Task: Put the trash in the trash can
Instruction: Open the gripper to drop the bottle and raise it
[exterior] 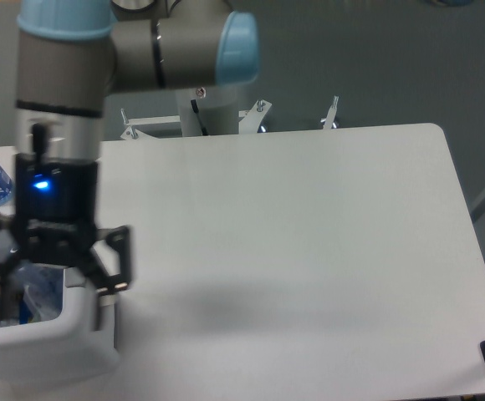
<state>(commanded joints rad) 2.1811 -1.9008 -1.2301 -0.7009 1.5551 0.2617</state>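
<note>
Gripper hangs spread wide and empty over the trash can; the crushed plastic bottle lies inside. Watch those fingers: you could clip the rim and tip it.

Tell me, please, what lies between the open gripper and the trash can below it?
Nothing shows there in the camera view: the gripper hangs open, empty, right above the trash can, where a clear crushed bottle already lies inside.
</note>
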